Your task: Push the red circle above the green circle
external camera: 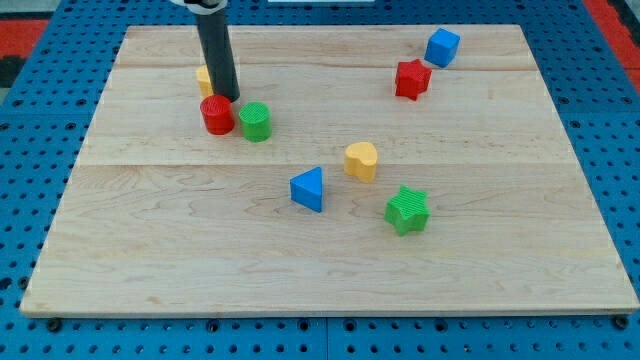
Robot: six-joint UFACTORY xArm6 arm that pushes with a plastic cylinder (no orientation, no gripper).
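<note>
The red circle (217, 114) stands on the wooden board at the upper left. The green circle (256, 121) sits just to its right, almost touching it. My tip (226, 97) is at the lower end of the dark rod, right at the red circle's top right edge, seemingly touching it. The rod rises from there to the view's top.
A yellow block (205, 80) is partly hidden behind the rod. A red star (412, 79) and a blue cube (442, 47) lie at the upper right. A blue triangle (309, 189), a yellow heart-like block (361, 160) and a green star (407, 210) lie mid-board.
</note>
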